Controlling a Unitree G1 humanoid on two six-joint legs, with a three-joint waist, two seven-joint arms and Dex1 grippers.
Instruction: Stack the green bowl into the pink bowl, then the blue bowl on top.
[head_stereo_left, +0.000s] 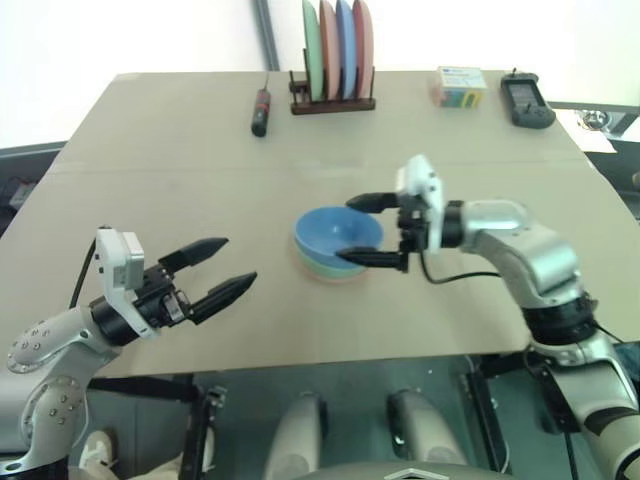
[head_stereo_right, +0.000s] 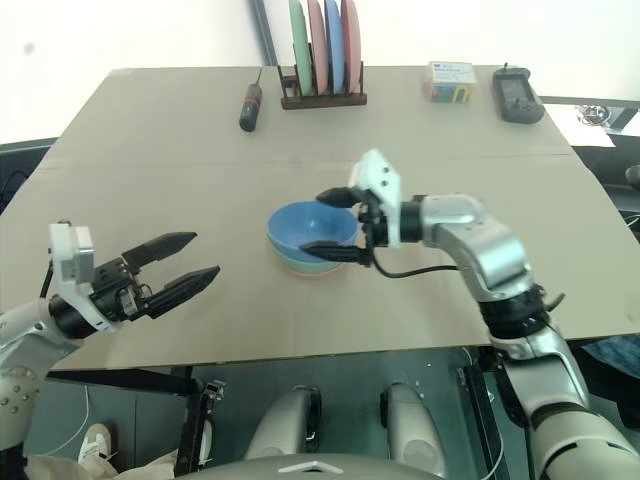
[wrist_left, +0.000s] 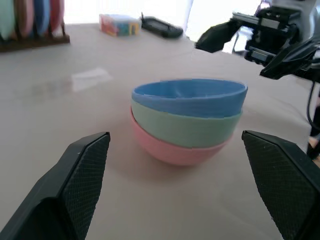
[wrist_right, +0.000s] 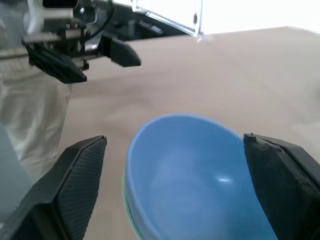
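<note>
The three bowls stand nested in one stack at the middle of the table. The pink bowl (wrist_left: 175, 154) is at the bottom, the green bowl (wrist_left: 185, 127) sits in it, and the blue bowl (head_stereo_left: 335, 232) is on top. My right gripper (head_stereo_left: 346, 228) is open on the stack's right side, a little above the blue bowl's rim, one finger toward the far rim and one toward the near rim, holding nothing. My left gripper (head_stereo_left: 238, 260) is open and empty, well to the left of the stack and pointing at it.
A wooden rack of upright plates (head_stereo_left: 335, 50) stands at the table's far edge, with a screwdriver (head_stereo_left: 261, 110) to its left. A small colourful box (head_stereo_left: 460, 88) and a black device (head_stereo_left: 527, 103) lie at the far right. The table's near edge (head_stereo_left: 330, 362) runs below both grippers.
</note>
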